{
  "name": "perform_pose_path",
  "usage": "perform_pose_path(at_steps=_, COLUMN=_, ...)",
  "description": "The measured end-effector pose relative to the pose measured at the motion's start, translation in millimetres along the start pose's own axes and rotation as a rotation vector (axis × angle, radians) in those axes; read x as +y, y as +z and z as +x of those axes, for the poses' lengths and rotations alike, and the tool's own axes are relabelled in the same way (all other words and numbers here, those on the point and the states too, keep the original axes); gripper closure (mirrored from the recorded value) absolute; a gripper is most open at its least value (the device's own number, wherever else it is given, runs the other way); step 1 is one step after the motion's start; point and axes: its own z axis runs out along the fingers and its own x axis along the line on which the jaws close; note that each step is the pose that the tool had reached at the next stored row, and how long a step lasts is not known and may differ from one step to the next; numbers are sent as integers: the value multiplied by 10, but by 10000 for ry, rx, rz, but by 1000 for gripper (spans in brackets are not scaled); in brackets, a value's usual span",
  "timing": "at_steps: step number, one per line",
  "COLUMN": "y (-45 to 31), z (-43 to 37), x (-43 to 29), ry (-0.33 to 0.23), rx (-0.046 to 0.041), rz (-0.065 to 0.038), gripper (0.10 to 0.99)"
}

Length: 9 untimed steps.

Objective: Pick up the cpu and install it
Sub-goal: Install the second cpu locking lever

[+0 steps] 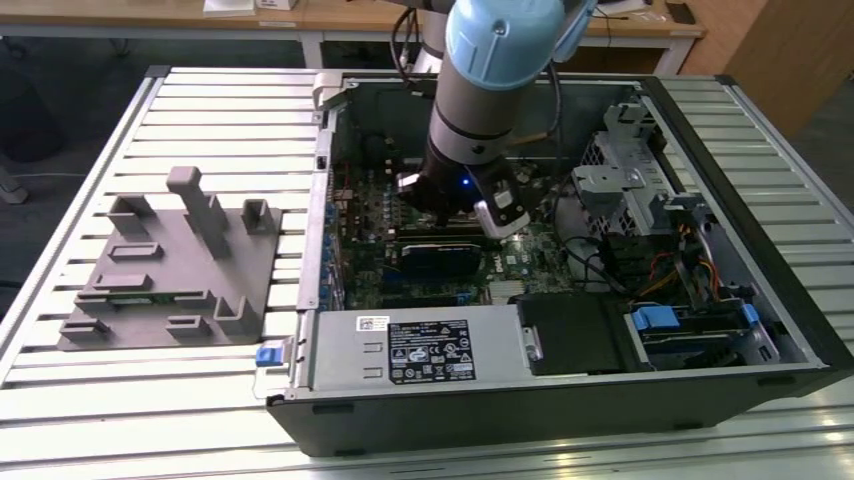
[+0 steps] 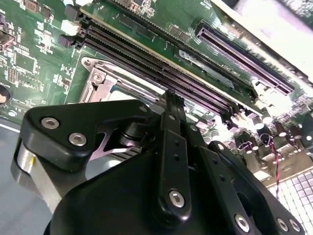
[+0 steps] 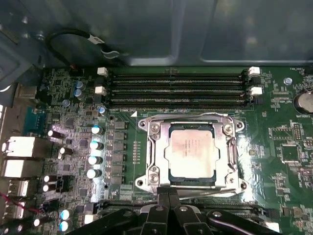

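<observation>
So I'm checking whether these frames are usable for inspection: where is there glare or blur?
First wrist view: the cpu in its socket is sharp, with glare on the metal frame beside it. Second wrist view: the claw up close is soft, and the upper corner is washed out. Exterior view: even light, and the arm casts shade on the motherboard.

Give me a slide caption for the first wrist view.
The cpu sits in its motherboard socket, gripper just beside it.

Arm near-vertical, end effector low, fingers pressed together.
</observation>
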Motion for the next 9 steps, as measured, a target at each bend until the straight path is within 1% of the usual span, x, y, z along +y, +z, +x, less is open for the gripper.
perform_pose_path(at_steps=3, y=15, z=16, x=-7, ry=-3, rx=1, rz=-71, gripper=980)
perform_pose_path(at_steps=5, y=17, z=36, x=-12, ry=-5, rx=0, rz=-85, gripper=980)
perform_pose_path(at_steps=6, y=19, z=66, x=-22, ry=-3, rx=0, rz=-84, gripper=980)
perform_pose_path(at_steps=9, y=27, z=69, x=-31, ry=-5, rx=0, rz=-98, gripper=980)
